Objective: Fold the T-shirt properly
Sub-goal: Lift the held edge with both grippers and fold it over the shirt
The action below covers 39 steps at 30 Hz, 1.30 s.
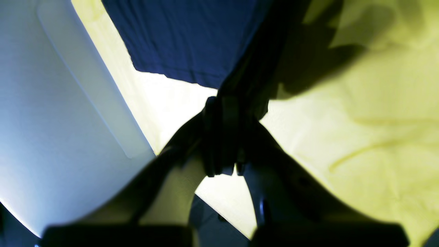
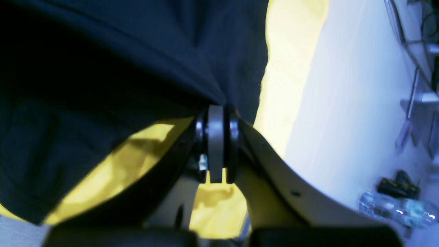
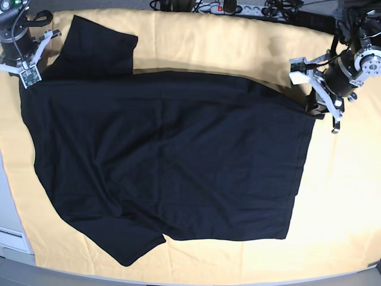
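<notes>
Both claws are clenched on the black T-shirt [image 3: 166, 155], the left gripper [image 1: 223, 137] pinching its hem corner and the right gripper [image 2: 216, 151] pinching its shoulder edge, while the shirt hangs between them above the yellow cloth [image 3: 226, 42] covering the table [image 2: 343, 103].

- T-shirt [image 3: 166, 161]: plain black, thin, held up across the middle.
- One sleeve far left, the other near left.
- Far-left and far-right corners lifted, bunched.
</notes>
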Each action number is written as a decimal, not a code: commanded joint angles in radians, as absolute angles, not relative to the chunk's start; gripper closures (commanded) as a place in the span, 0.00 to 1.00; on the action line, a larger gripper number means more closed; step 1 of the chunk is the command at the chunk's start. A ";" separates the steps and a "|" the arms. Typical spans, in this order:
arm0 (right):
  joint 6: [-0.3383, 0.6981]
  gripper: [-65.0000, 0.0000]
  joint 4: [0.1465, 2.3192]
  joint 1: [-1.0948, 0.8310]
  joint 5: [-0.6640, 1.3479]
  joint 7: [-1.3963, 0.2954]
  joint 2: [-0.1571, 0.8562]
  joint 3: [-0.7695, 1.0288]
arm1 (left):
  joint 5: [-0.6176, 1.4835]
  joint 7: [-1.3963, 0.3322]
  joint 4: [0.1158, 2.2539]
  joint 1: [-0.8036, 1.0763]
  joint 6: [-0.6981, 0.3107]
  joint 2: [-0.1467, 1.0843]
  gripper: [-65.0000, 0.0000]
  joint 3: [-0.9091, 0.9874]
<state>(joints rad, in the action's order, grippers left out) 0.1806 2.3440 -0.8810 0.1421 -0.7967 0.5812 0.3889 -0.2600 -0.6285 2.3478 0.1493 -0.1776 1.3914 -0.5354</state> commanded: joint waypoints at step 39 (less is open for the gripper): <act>0.152 1.00 2.356 -0.893 0.010 -0.715 0.597 0.401 | -0.652 -0.702 2.356 0.344 0.162 1.445 1.00 -0.523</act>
<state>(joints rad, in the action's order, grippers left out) 0.1696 2.3440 -0.8909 0.0277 -0.7357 0.5835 0.3901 -0.6262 -0.6922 2.3463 0.3515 0.1444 1.4231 -0.5346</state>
